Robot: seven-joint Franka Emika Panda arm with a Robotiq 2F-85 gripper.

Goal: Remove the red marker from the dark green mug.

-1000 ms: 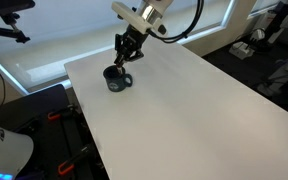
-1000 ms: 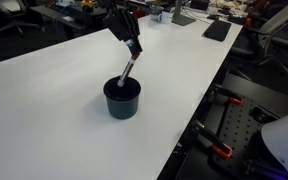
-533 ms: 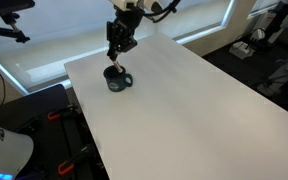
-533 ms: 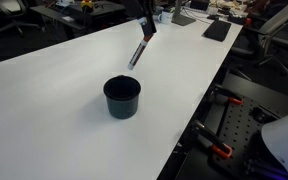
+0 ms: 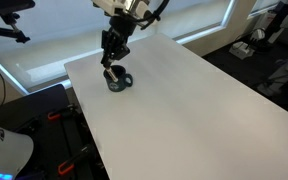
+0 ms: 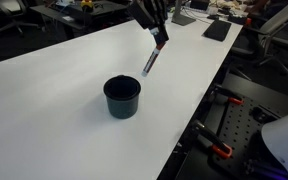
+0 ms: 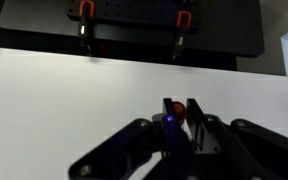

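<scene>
The dark green mug (image 6: 122, 97) stands upright on the white table, also in an exterior view (image 5: 118, 80). My gripper (image 6: 159, 41) hangs in the air above and to the side of it, shut on the top of the red marker (image 6: 149, 63). The marker dangles slanted, its lower end clear of the mug's rim. In the wrist view the marker's red end (image 7: 180, 113) shows pinched between the two black fingers of the gripper (image 7: 181, 108). The mug is out of sight in the wrist view.
The white table (image 6: 54, 80) stretches wide around the mug; its edge (image 6: 199, 110) runs close on one side. Beyond it stand black racks with orange clamps (image 7: 84, 12) and cluttered desks (image 6: 194, 15).
The gripper has risen with the marker, pulling it fully out of the mug, and has carried it sideways away from the mug. The mug has stayed in place.
</scene>
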